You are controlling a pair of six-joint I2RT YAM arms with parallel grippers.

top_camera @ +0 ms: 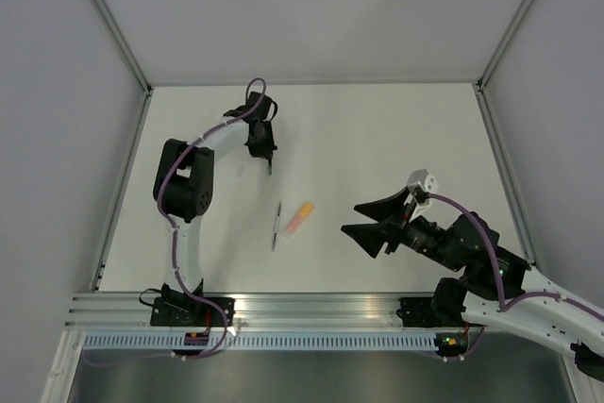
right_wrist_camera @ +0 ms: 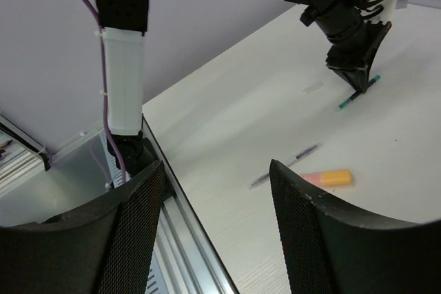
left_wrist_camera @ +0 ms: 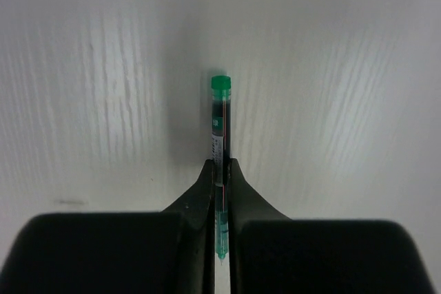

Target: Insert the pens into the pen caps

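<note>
While the left gripper (left_wrist_camera: 220,170) is clamping: its black jaws are pressing shut on the slim dark teal-green pen (left_wrist_camera: 220,125), pinching the barrel near the pointed end, with the green butt sticking out ahead.
Green pen's place: it is sitting a little left of the middle of the white table (top_camera: 396,129), one end dipping towards the surface; whether it is touching, I cannot tell.
Right gripper (top_camera: 351,219): it is hanging wide open and empty, well apart from every pen.
Thin grey-white pen with dark tips (top_camera: 276,226): it is lying flat mid-table, nobody touching it.
Stubby orange stick with a paler pinkish end (top_camera: 300,218): it is lying just beside the thin pen; pen, cap or both joined, I cannot tell.
Step in hand: by my reading, the left arm is securing the first pen; no pen is visibly going into a cap yet.
Next move: I am judging that it is calling for a lift clear of the table, a matching cap in the right gripper, and nib and cap mouth lining up on one axis. The nib is pointing back at the wrist, so a turn may be needed.
</note>
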